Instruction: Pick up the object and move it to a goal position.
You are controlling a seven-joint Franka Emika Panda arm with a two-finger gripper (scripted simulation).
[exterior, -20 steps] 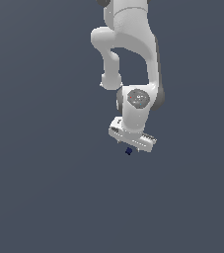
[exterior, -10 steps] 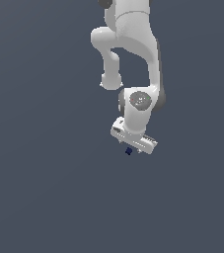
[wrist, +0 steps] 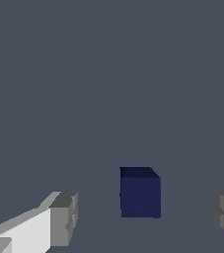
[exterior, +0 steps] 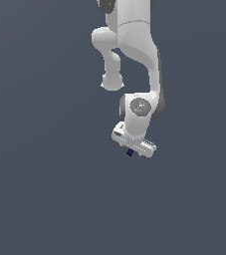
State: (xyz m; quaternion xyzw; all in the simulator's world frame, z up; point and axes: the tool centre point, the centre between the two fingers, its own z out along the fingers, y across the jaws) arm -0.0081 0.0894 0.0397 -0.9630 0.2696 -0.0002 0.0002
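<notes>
Grey finger pads (wrist: 64, 217) stand well apart in the wrist view, 1 on each side of the cube (wrist: 140, 192), neither touching it. Gaps show on both sides; the cube sits somewhat nearer 1 pad than the other, not centred.

Gripper (wrist: 144, 217) open, straddling the cube. Cube dark navy, resting on the flat grey bench (wrist: 84, 89), 1 face squarely toward the wrist camera. Whether the pads reach down to mid-height on the cube I cannot tell for sure; they look roughly level with its lower half.

Exterior view: gripper (exterior: 132, 149) points down from the white arm (exterior: 134, 60), with only a sliver of the cube (exterior: 130, 153) showing beneath the hand. Bench (exterior: 45, 189) otherwise plain grey. No goal marker visible in either view.

Step in hand, by my reading: pre-grasp, fingers placed around the cube, closure not yet made.

Next move calls for bringing the fingers together on the 2 opposite side faces, perhaps after a small sideways correction to centre, then lifting and carrying toward the goal, wherever that lies.
</notes>
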